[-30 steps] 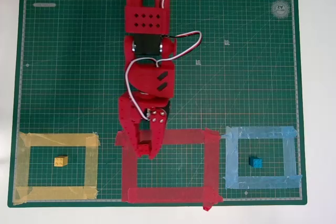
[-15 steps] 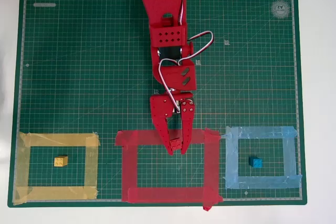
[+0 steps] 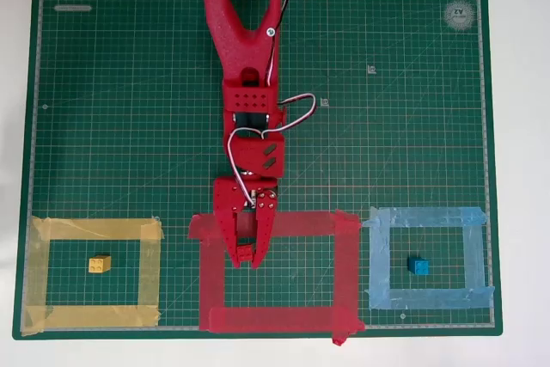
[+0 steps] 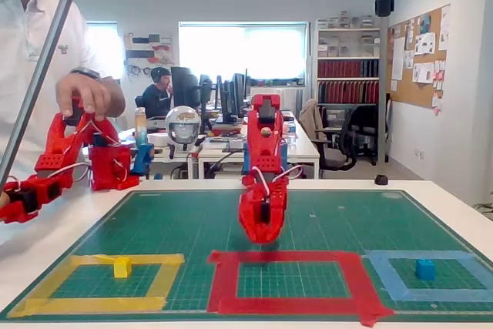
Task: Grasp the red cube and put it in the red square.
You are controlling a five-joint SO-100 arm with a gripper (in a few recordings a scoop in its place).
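Observation:
In the overhead view my red gripper (image 3: 245,259) reaches over the top strip of the red square (image 3: 275,320), a large red tape frame at the mat's front middle. The small red cube (image 3: 245,252) sits pinched between the fingertips, just inside the frame's upper left part, and the gripper is shut on it. In the fixed view the gripper (image 4: 262,236) hangs a little above the mat, right behind the red square (image 4: 293,304); there the cube blends into the red fingers.
A yellow block (image 3: 100,264) lies inside the yellow tape frame (image 3: 90,229) at the left. A blue block (image 3: 418,266) lies inside the light blue tape frame (image 3: 425,217) at the right. All of them are on a green cutting mat (image 3: 129,109).
The arm swung right with the cube, then back left. The gripper now reaches farther forward, past the red frame's top strip.

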